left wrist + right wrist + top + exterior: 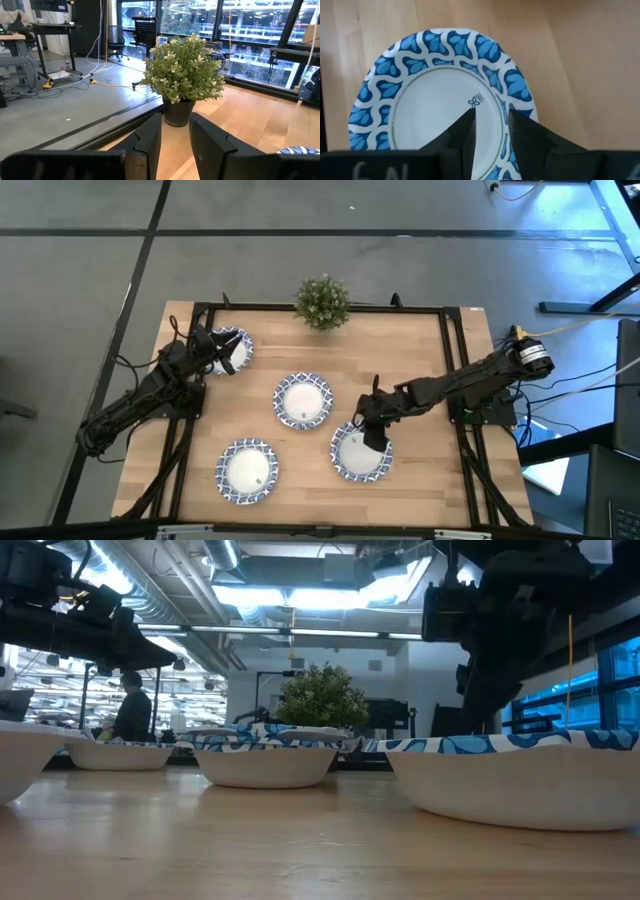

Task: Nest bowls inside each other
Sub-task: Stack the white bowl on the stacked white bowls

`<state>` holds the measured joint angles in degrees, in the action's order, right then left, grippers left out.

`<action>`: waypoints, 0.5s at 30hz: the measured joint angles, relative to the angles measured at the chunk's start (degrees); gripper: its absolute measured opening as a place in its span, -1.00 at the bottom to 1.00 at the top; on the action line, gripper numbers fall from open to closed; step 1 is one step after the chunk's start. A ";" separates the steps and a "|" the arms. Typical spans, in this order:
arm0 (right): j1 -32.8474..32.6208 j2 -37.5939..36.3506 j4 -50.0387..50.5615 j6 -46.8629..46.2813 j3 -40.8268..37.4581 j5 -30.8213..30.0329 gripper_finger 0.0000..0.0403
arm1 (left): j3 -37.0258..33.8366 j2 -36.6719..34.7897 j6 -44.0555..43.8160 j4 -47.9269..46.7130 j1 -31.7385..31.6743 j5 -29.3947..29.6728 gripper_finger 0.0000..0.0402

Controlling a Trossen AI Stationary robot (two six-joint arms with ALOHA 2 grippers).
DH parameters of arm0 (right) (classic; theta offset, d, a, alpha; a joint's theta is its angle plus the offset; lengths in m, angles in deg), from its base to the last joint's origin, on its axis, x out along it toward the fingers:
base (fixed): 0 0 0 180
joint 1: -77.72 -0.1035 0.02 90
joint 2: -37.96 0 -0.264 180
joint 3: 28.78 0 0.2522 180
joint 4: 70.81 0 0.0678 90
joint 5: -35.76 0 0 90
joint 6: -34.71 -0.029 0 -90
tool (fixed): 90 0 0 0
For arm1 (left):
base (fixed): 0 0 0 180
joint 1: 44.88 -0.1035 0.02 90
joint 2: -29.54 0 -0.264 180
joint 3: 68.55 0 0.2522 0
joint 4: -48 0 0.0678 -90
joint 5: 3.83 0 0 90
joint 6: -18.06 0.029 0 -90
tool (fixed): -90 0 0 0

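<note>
Several white bowls with blue-patterned rims rest on the wooden table: far left (238,350), centre (303,400), near left (247,470) and near right (352,460). My left gripper (218,348) hovers over the far-left bowl, held level and facing the plant; in the left wrist view its fingers (175,120) stand slightly apart with nothing between them. My right gripper (372,435) points down over the near-right bowl (435,100). Its fingers (491,116) are narrowly open above the white inside, near the rim. In the low view both grippers stand above the bowls.
A small green potted plant (322,300) stands at the middle of the table's far edge (185,70). A black frame (330,308) runs around the tabletop. Bare wood lies between the bowls and along the near edge. A person (130,705) stands in the room beyond.
</note>
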<state>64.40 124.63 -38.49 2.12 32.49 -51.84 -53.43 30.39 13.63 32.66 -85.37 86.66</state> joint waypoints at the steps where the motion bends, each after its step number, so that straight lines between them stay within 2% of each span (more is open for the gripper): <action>1: 0.00 0.00 -0.02 0.22 0.00 -0.37 -0.43 | 0.00 0.00 0.00 -0.01 0.00 0.00 -0.52; 9: 0.02 0.00 1.07 1.52 0.00 -5.68 -0.43 | 0.00 0.00 -0.11 -0.02 0.00 0.00 -0.52; 15: 0.02 0.00 2.70 1.39 0.00 -5.86 -0.43 | 0.00 0.00 -0.11 -0.02 0.00 0.00 -0.52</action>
<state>64.42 124.63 -35.80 3.51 32.49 -57.70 -53.43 30.39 13.52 32.64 -85.37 86.66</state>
